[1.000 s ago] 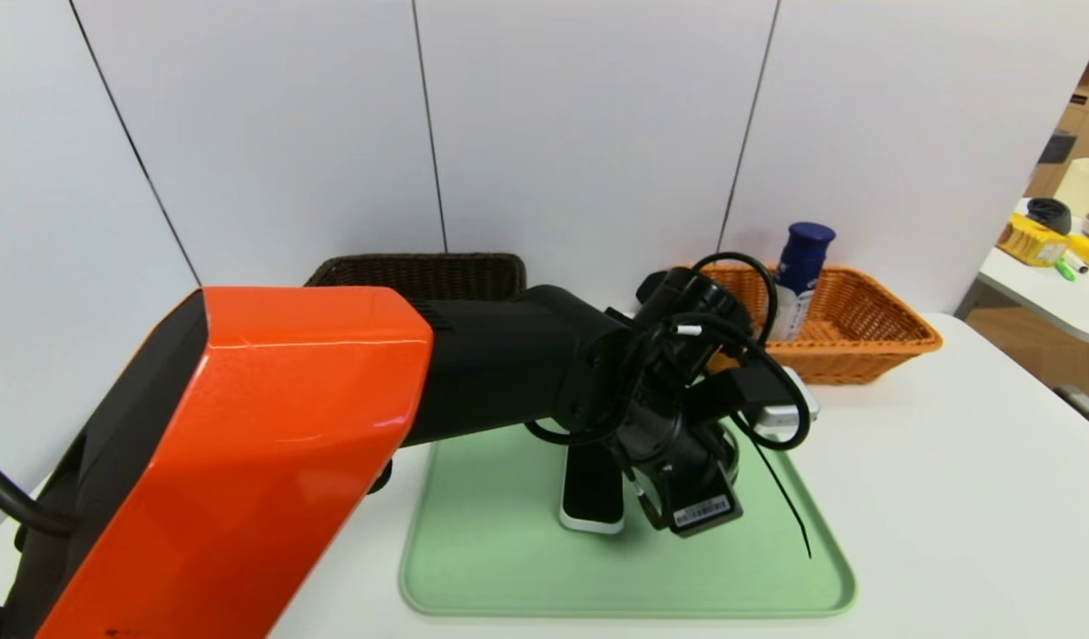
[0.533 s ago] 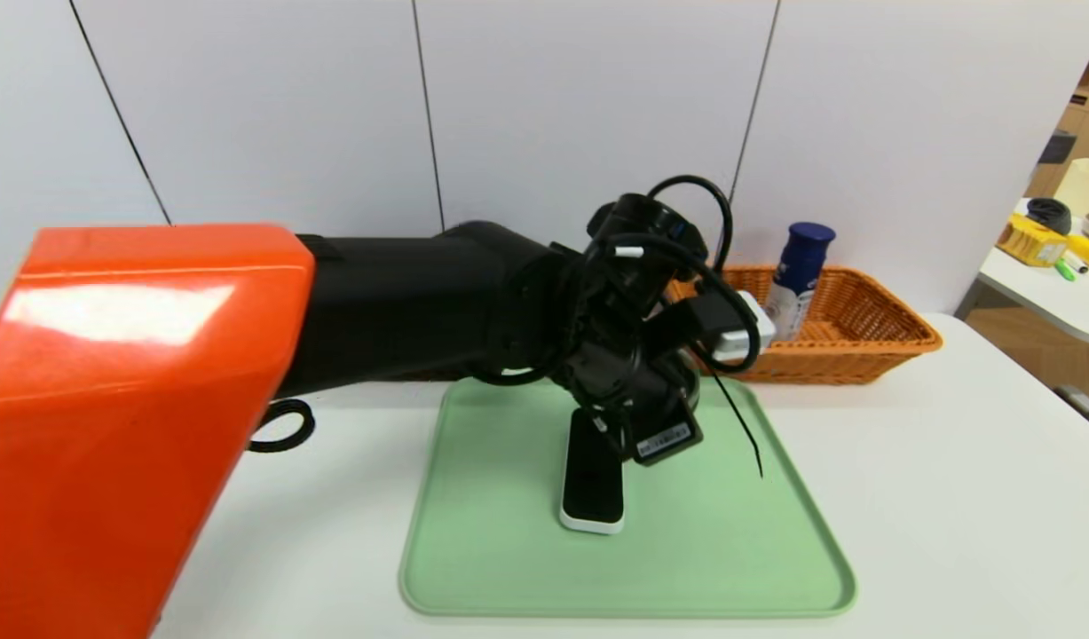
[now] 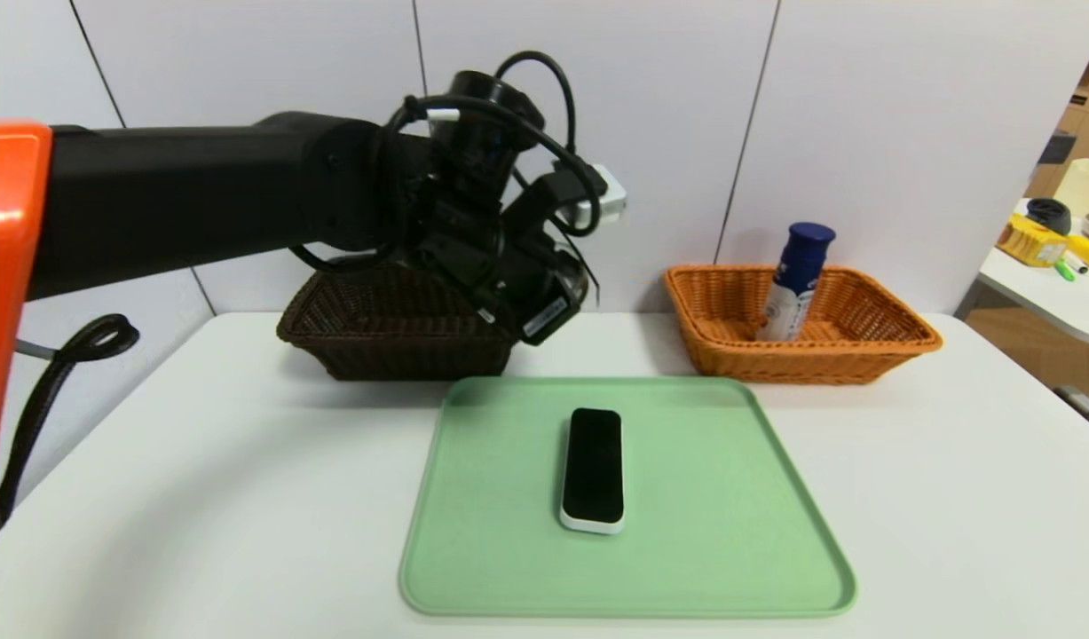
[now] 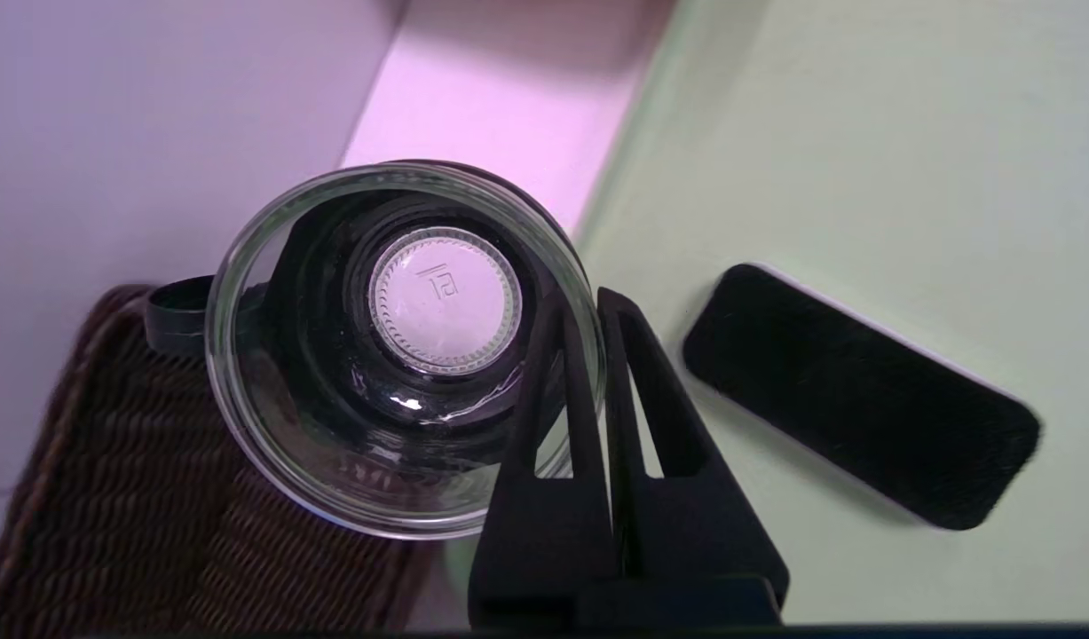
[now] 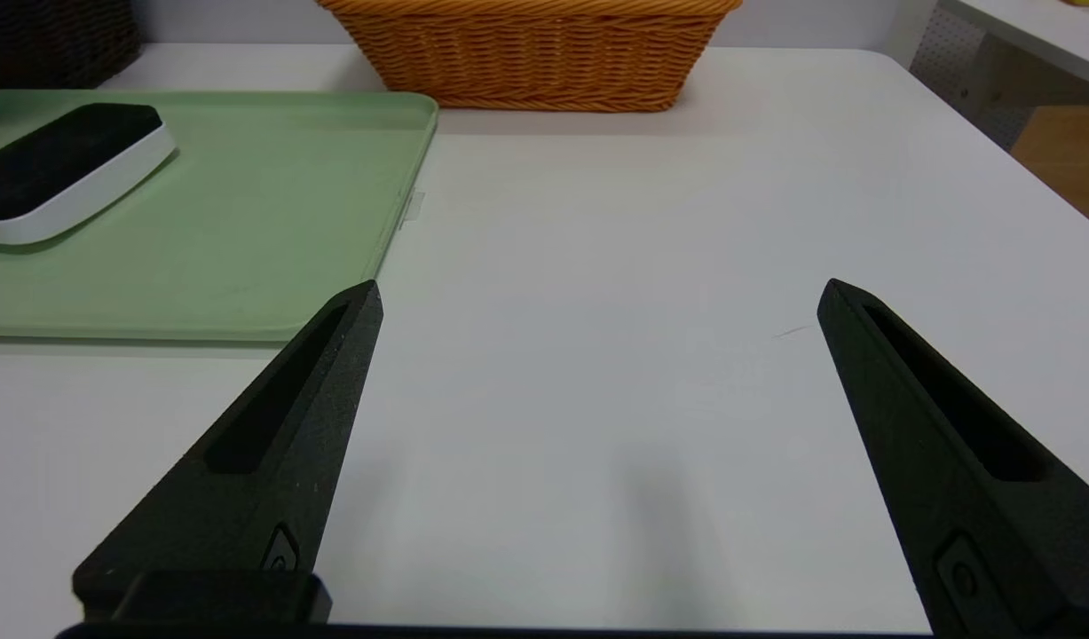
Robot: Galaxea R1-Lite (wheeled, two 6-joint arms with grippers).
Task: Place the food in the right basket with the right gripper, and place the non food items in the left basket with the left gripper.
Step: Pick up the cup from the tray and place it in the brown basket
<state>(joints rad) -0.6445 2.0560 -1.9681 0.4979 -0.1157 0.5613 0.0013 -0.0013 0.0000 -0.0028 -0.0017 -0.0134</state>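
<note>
Glass mug (image 4: 437,297), its wall being pinched between the left gripper's (image 4: 585,306) closed fingers; the gripper is hovering near the right end of the dark brown wicker basket (image 3: 420,351); the black-faced slab (image 3: 594,466) is lying below the gripper, on the green tray (image 3: 704,506); the white-and-blue bottle (image 3: 794,284) is leaning in the orange-tan wicker basket (image 3: 801,364), well to the tool's right; the right gripper (image 5: 602,288) is waiting over the white table (image 5: 642,399), jaws spread wide, holding nothing.
</note>
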